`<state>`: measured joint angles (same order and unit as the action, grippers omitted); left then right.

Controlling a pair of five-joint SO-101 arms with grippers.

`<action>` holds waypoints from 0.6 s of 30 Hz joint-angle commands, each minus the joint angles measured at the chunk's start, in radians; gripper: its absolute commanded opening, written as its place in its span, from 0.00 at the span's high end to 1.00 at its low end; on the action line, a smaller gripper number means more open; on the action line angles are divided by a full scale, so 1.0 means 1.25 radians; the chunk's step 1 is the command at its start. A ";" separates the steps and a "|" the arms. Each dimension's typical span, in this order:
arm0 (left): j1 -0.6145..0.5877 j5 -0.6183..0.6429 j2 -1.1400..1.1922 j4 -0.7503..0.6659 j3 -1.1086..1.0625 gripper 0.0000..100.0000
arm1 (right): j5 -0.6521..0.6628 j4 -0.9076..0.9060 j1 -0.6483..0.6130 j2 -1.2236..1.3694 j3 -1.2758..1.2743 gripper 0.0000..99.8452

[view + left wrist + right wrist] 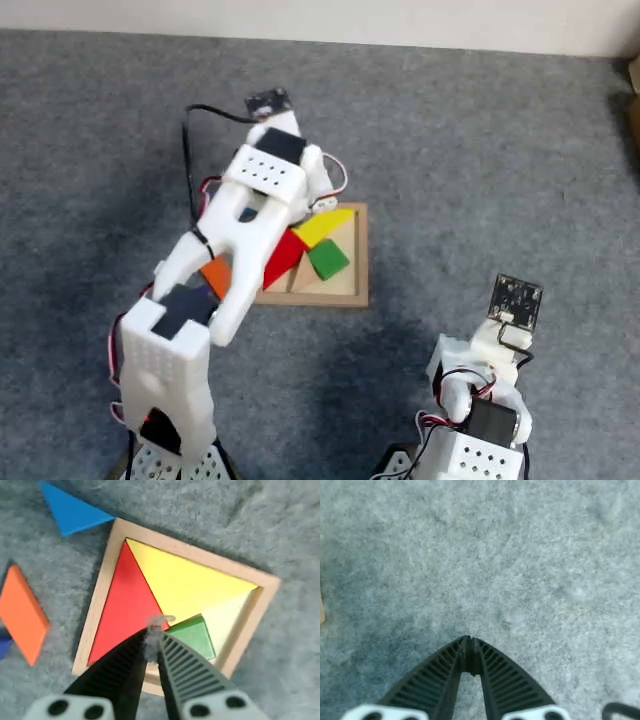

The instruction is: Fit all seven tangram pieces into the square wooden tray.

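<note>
No legible text (or numbers) anywhere.

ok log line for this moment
left end effector shut over tray | in tray: red triangle, yellow triangle, green square | outside: blue triangle, orange piece | right end effector shut over carpet

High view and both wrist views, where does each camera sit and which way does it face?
High view: fixed overhead, looking down on the left arm over the wooden tray and the right arm away from it.
Left wrist view: on the left wrist, looking down past the shut left pincer at the tray's red triangle, yellow triangle, green square.
Right wrist view: on the right wrist, looking down past the shut right pincer at grey carpet.
Shared: high and left wrist views both show tray and pieces.
</note>
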<state>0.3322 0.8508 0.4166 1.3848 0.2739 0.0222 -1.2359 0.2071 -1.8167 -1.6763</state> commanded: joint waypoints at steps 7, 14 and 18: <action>0.104 -0.069 0.003 -0.014 0.007 0.99 | 0.010 0.014 0.012 -0.006 -0.093 0.99; 0.085 -0.068 0.019 -0.014 0.002 0.99 | 0.010 0.014 0.012 -0.006 -0.093 0.99; 0.085 -0.069 0.085 -0.014 0.010 0.99 | 0.010 0.014 0.012 -0.006 -0.093 0.99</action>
<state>0.4442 0.7741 0.5071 1.3786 0.2739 0.0222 -1.2359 0.2071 -1.8167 -1.6763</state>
